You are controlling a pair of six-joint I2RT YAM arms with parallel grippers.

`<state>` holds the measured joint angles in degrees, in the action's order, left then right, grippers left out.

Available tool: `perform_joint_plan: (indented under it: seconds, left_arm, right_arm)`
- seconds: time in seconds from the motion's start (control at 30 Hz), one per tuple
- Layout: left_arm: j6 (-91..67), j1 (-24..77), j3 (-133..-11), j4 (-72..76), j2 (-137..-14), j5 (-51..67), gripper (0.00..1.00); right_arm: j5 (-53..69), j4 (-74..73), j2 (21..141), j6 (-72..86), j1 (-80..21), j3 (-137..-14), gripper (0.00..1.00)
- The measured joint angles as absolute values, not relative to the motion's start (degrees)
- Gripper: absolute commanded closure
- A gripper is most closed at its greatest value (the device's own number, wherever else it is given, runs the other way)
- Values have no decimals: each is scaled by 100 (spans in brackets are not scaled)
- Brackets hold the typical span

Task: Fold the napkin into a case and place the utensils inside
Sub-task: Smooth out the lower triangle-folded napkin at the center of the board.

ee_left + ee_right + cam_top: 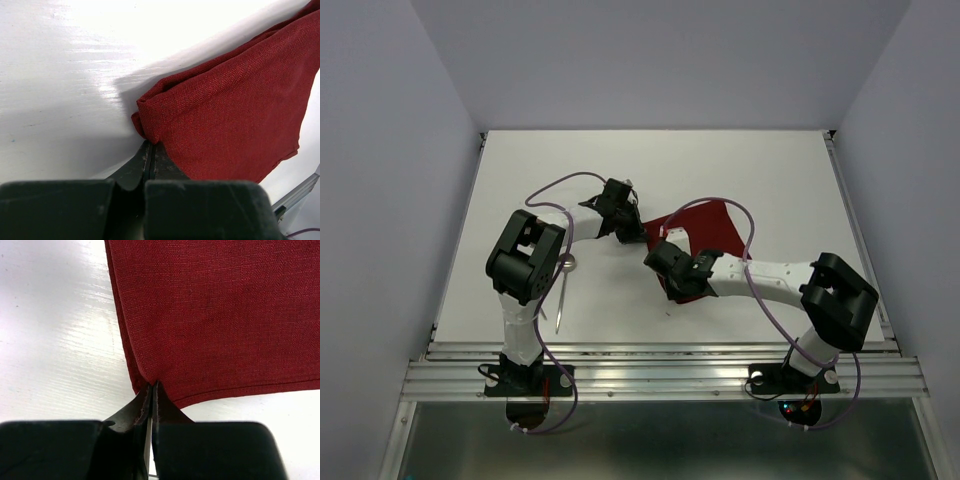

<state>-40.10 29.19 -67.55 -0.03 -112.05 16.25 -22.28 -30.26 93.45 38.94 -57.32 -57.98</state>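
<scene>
No writing, label, brand mark or number can be read anywhere; none is seen on the dark red woven cloth napkin (215, 315) or the white table (520, 170) beneath it.

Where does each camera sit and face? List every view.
Top: above, behind the bases, looking down on table, napkin, cutlery; both arms show.
Left wrist: on the left arm, facing the napkin's folded corner; left hand pinches it.
Right wrist: on the right arm, facing the napkin's edge; right hand pinches it.
Shared: all three see the napkin.
</scene>
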Motion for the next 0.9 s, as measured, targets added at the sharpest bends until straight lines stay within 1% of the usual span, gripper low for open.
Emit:
perform_joint_plan:
  seconds: [0.03,0.07,0.23,0.4,0.43,0.47,0.63,0.77,0.8,0.83,0.87,0.9]
  left_arm:
    - [-4010,2919,-6755,-3,-11205,1625,100]
    - [-4010,2919,-6755,-1,-11207,1627,100]
    - [-4010,2917,-6755,16,-11212,1636,100]
    - [-4010,2917,-6755,16,-11214,1638,100]
    - [-4010,2917,-6755,16,-11214,1638,100]
    - [-4012,2917,-6755,16,-11214,1638,100]
    - [-4012,2917,-6755,19,-11214,1640,100]
    - [-4012,2919,-6755,19,-11214,1640,100]
    - [-4012,2919,-6755,19,-11214,1640,100]
    - [-4012,2919,-6755,19,-11214,1640,100]
    - [-4012,2917,-6755,19,-11214,1640,100]
    - [-4012,2919,-6755,19,-11214,1643,100]
  right_arm:
    - [-2246,-3046,9345,3876,-5739,-5802,71]
    - [-2259,-3065,9345,3835,-5747,-5804,62]
    - [-2274,-3092,9378,3795,-5747,-5804,56]
    - [-2167,-3074,9483,3802,-5747,-5800,59]
    - [-2132,-3050,9498,3802,-5747,-5791,60]
    - [-2095,-3011,9520,3815,-5747,-5767,64]
    - [-2036,-2853,9675,3883,-5747,-5675,77]
    - [-2062,-2838,9677,3905,-5752,-5673,83]
    - [-2082,-2842,9677,3909,-5758,-5673,91]
    - [-2126,-2853,9677,3933,-5769,-5673,96]
    - [-2202,-2877,9677,3946,-5782,-5673,99]
    - [-2283,-2899,9677,3975,-5789,-5673,99]
